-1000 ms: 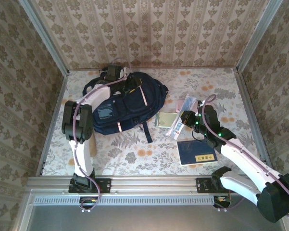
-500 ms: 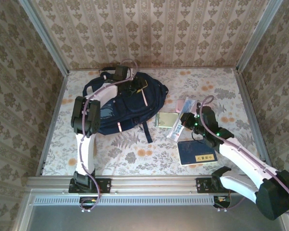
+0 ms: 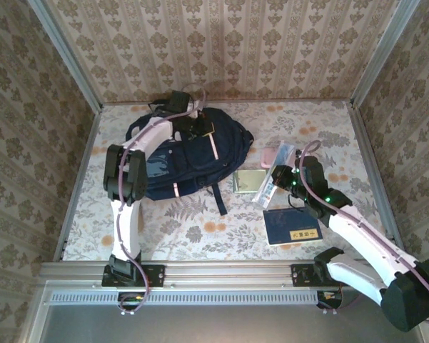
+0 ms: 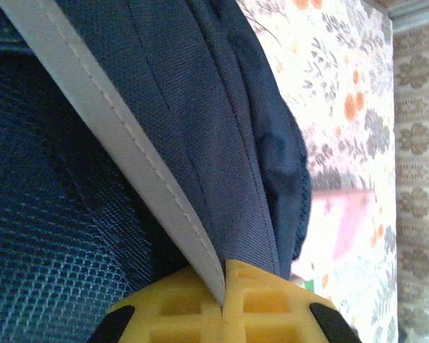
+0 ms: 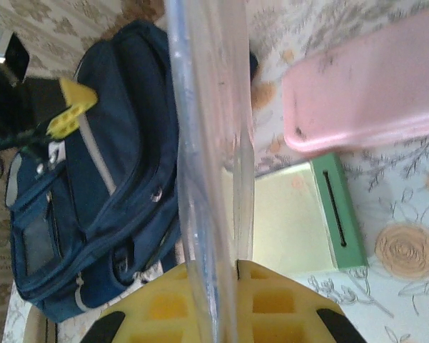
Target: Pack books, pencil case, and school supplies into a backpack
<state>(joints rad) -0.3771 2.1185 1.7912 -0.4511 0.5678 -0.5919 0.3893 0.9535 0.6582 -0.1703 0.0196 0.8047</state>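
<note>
While the left gripper [image 3: 201, 130] stays clenched on a pale trim stripe [image 4: 107, 136] of the backpack [image 3: 193, 161], the bag's top has been drawn slightly rightward over the last second, probably to hold its mouth open. The navy book [image 3: 291, 226], green-and-white pad [image 3: 248, 180] and pink pencil case [image 3: 270, 155] lie unpacked on the table [image 3: 200, 229] to its right. The right gripper [image 3: 277, 179], pinched on the white-and-blue pack [image 3: 269, 191], has shifted it slightly right, so carrying it across seems next.

free: table front-centre [image 3: 200, 232] | blocked: backpack [image 3: 189, 153] (far-left), navy book [image 3: 291, 227] right
</note>
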